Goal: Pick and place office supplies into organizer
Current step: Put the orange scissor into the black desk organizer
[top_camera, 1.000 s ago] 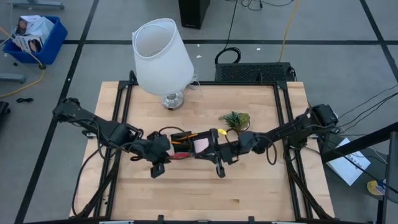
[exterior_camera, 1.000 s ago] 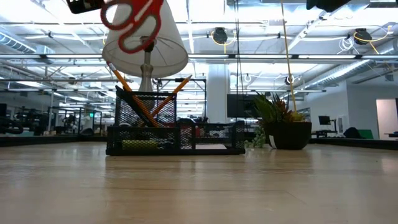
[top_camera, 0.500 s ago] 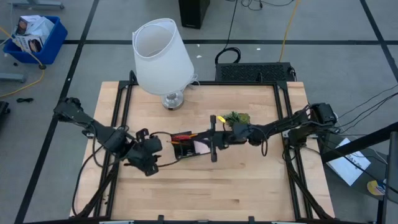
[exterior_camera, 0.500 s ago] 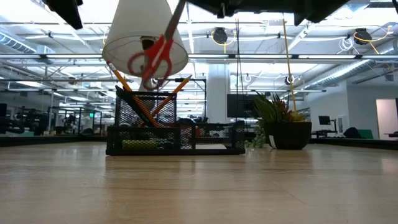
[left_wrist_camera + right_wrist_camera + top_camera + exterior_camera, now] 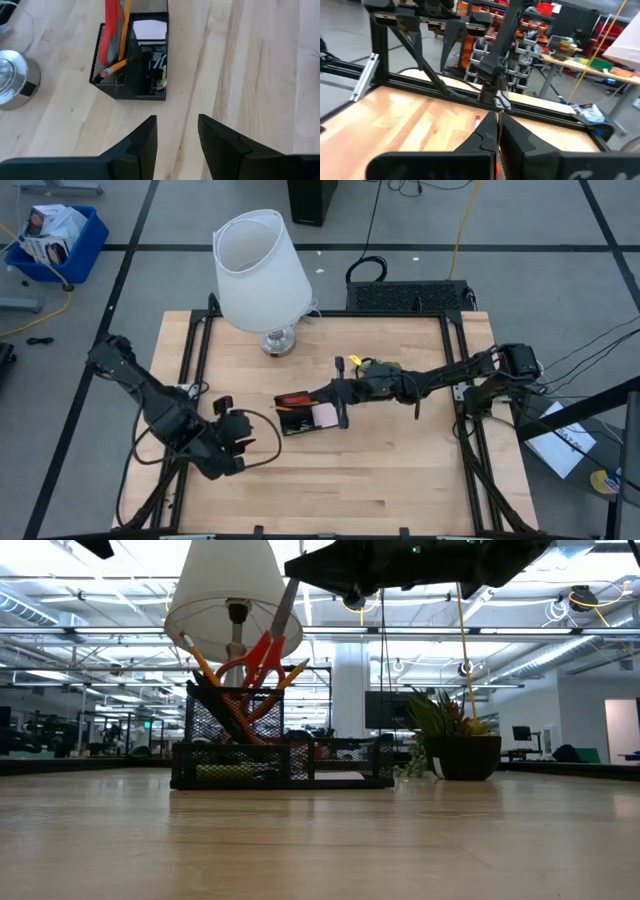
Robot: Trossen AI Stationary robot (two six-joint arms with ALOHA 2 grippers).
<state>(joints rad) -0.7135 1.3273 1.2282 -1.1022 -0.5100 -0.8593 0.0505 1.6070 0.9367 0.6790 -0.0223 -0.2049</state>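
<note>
**Scissors standing in the organizer, right gripper still on the blades**

The red-handled scissors (image 5: 262,648) stand handle-down in the tall cup of the black mesh organizer (image 5: 131,90), leaning among the orange-yellow pencils (image 5: 200,662). In the left wrist view they lie beside a pencil in that same compartment, with the pink sticky-note pad (image 5: 150,28) and small black clips (image 5: 159,75) in the neighbouring sections.

The left gripper (image 5: 176,131) hangs above the table, well back from the organizer and pointed toward it, its fingers parted to a middling gap with nothing between them. The right gripper (image 5: 496,131) reaches over the organizer, fingers shut on the tip of the scissors' blades.

I see no loose supplies on the boards, so my guess is the placing step is nearly finished. Next would be letting go and pulling the right arm clear without brushing the scissor blades or the green plant (image 5: 378,367) beside it.
</note>
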